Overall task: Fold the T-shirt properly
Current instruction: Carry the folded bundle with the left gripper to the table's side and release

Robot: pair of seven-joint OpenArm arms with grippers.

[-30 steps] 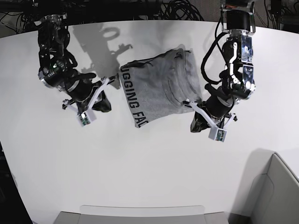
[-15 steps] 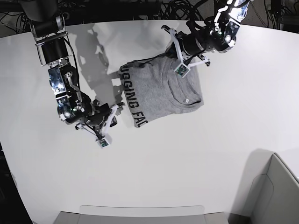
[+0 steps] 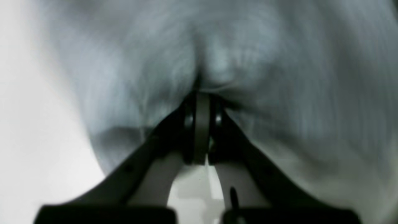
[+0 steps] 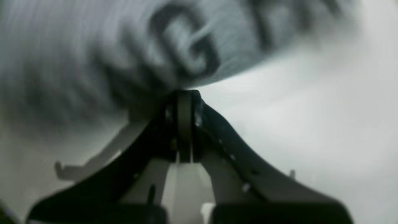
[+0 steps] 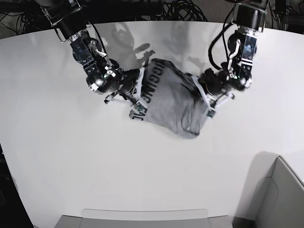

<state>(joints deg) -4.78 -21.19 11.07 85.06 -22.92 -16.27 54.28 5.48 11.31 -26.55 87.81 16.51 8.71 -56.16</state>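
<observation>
The heather-grey T-shirt (image 5: 171, 102) lies bunched in the middle of the white table (image 5: 95, 161), with black lettering along its left edge. My right gripper (image 5: 136, 89), on the left of the base view, is shut on that lettered edge. In the right wrist view its tips (image 4: 185, 93) meet where the printed cloth (image 4: 77, 46) ends. My left gripper (image 5: 202, 91) is shut on the shirt's right side. In the left wrist view its closed tips (image 3: 202, 96) pinch a fold of plain grey cloth (image 3: 279, 62).
A grey box (image 5: 280, 190) stands at the front right corner. A flat grey tray edge (image 5: 142, 216) runs along the table's front. Black cables (image 5: 180, 9) hang behind the table's far edge.
Both arms have swung in onto the shirt, the right from the front left and the left from the back. The shirt, flat before, is now bunched and turned between them.
</observation>
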